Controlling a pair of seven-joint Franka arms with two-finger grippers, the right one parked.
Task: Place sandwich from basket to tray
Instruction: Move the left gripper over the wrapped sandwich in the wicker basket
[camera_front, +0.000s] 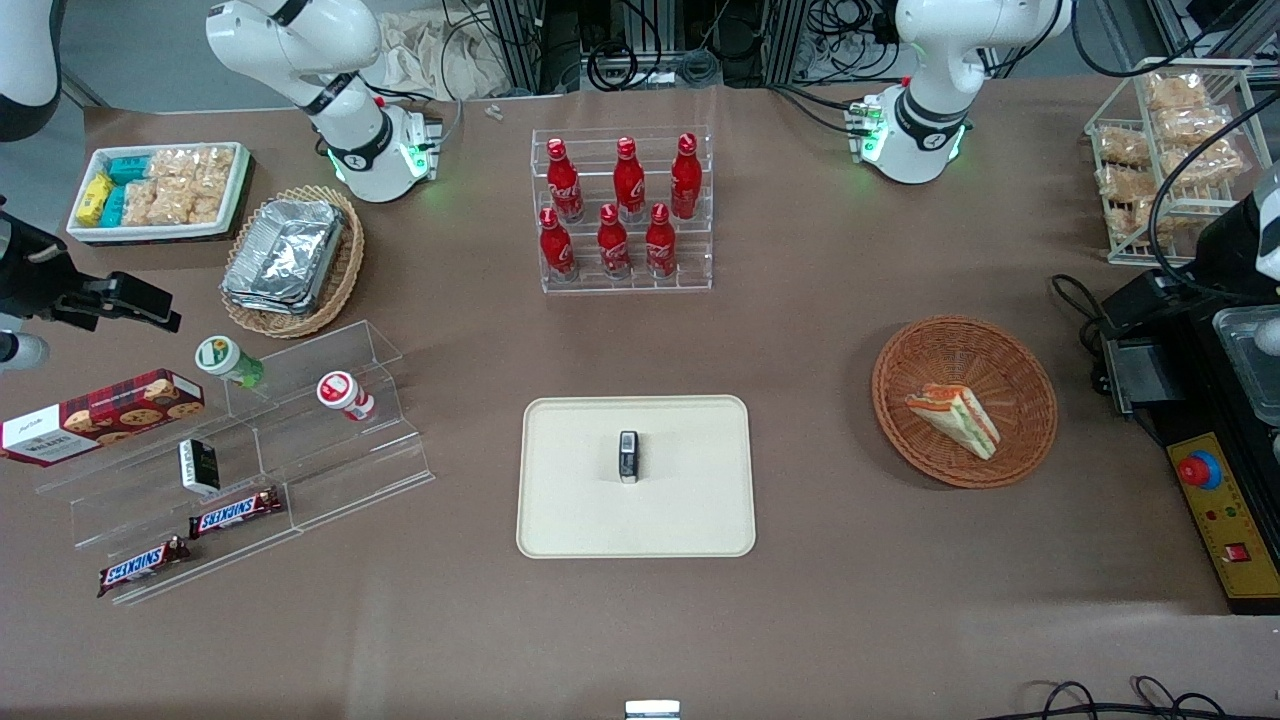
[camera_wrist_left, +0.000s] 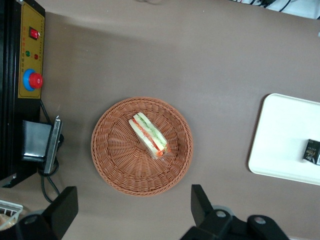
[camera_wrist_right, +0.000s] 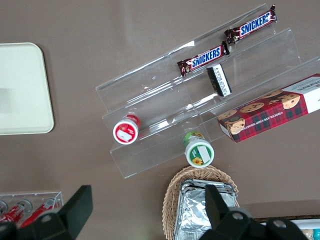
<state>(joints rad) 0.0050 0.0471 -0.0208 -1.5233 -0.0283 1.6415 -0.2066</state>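
The sandwich (camera_front: 955, 418), a pale wedge with orange-red and green layers, lies in the reddish-brown wicker basket (camera_front: 940, 350) toward the working arm's end of the table. In the left wrist view the sandwich (camera_wrist_left: 148, 136) lies near the basket's (camera_wrist_left: 115, 165) middle. My left gripper (camera_wrist_left: 131, 200) hangs high above the table, open and empty, its fingers (camera_wrist_left: 197, 197) wide apart over the basket's rim farther from the front camera. The cream tray (camera_front: 570, 500) lies mid-table with a small black object (camera_front: 628, 456) on it; the tray also shows in the left wrist view (camera_wrist_left: 285, 145).
A black control box with a red stop button (camera_front: 1215, 510) stands beside the basket at the table's end. A rack of red bottles (camera_front: 625, 215) stands farther back. A clear shelf with snacks (camera_front: 250, 460), a foil-filled tan basket (camera_front: 290, 260) and a white bin (camera_front: 160, 190) lie toward the parked arm's end.
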